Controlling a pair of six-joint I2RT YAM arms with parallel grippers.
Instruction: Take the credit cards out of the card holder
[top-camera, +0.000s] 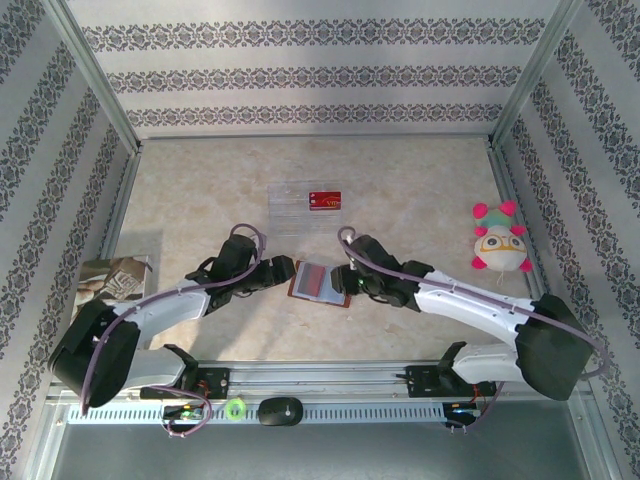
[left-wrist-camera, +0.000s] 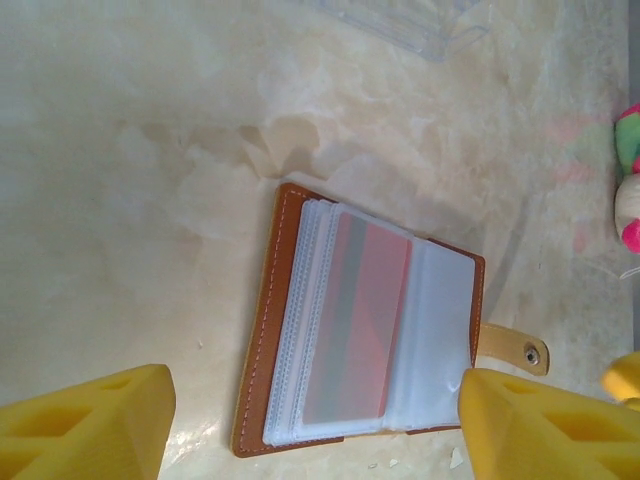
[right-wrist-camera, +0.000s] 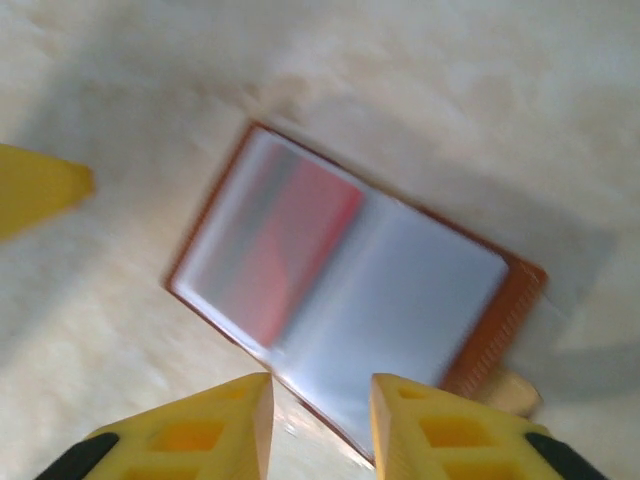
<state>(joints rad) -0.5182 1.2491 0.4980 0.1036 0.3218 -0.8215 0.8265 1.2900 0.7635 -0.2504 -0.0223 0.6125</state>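
A: Card holder (top-camera: 320, 282) lies open on the table (top-camera: 200, 190), red card (left-wrist-camera: 360, 318) in its sleeve.
B: Your tools?
A: Left gripper (left-wrist-camera: 312, 400) wide, right gripper (right-wrist-camera: 320, 400) barely parted, both empty. Step, I'd judge: pulling that card; next, pinch its edge. Top view adds a second red card (top-camera: 324, 201) on the clear tray (top-camera: 290, 215).

One brown leather folding card holder (top-camera: 318, 282). Two thin rectangular plastic cards: one red card with pale print (top-camera: 324, 201), one red-and-grey card (left-wrist-camera: 360, 320). One clear ridged plastic tray (top-camera: 290, 215). One pink-and-white plush toy (top-camera: 499, 240). One printed booklet (top-camera: 115, 278).
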